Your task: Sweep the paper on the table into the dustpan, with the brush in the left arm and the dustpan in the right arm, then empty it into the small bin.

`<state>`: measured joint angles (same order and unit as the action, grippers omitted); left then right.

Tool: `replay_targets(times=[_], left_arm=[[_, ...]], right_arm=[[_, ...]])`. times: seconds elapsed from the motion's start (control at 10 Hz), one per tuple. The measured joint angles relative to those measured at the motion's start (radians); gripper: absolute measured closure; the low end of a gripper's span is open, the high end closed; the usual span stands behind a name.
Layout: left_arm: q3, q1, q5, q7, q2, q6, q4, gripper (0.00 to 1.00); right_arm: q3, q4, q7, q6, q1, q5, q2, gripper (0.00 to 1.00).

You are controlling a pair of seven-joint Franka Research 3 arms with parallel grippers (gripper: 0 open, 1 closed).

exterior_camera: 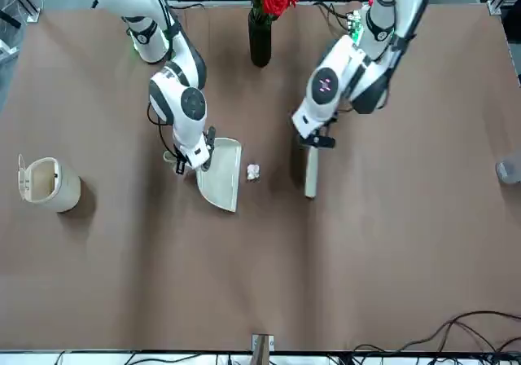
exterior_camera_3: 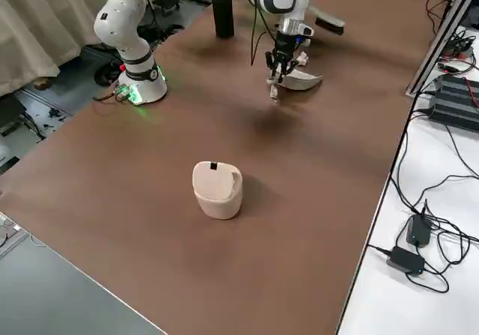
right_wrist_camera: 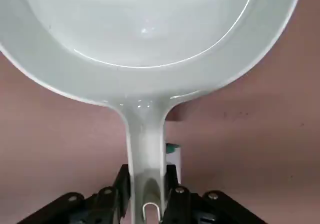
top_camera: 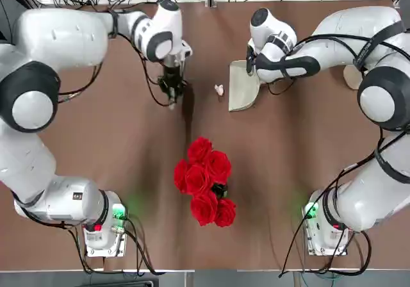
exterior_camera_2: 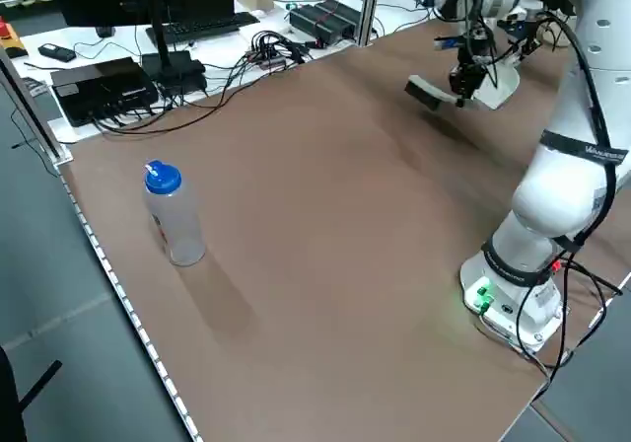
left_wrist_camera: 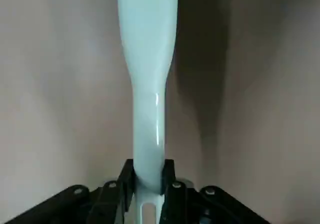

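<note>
Saw a clear bottle with a blue lid (exterior_camera_2: 175, 215) standing on the table (exterior_camera_2: 325, 304) at the far left. Gripped the brush (exterior_camera: 312, 172) by its pale handle with the left gripper (top_camera: 172, 95), fingers closed on it, raised over the tabletop. Noted red roses (top_camera: 204, 181) in a dark vase (exterior_camera: 260, 39), nearer the arms' bases. Found the paper (top_camera: 220, 90) on the table, between brush and dustpan (top_camera: 243, 88), just beside the scoop. Clamped the dustpan's handle in the right gripper (right_wrist_camera: 147, 184). Spotted the small bin (exterior_camera: 53, 184) upright farthest right.
</note>
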<state>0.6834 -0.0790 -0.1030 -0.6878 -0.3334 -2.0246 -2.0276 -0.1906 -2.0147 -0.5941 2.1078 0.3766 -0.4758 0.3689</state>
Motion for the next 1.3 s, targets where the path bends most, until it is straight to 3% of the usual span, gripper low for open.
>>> replay_targets(times=[0.4,0.7,1.3], left_arm=[[-0.005,-0.148,0.0,-0.168,-0.151,-0.034,0.127,0.73],[-0.011,-0.203,-0.034,-0.237,-0.244,-0.042,0.156,0.73],[-0.033,-0.304,-0.037,-0.285,-0.301,-0.129,0.219,0.73]], right_arm=[[-0.019,0.039,0.0,-0.003,0.006,-0.021,0.044,0.67],[-0.023,0.053,0.004,-0.004,0.016,-0.038,0.064,0.67],[-0.025,0.059,0.009,-0.004,0.018,-0.04,0.073,0.67]])
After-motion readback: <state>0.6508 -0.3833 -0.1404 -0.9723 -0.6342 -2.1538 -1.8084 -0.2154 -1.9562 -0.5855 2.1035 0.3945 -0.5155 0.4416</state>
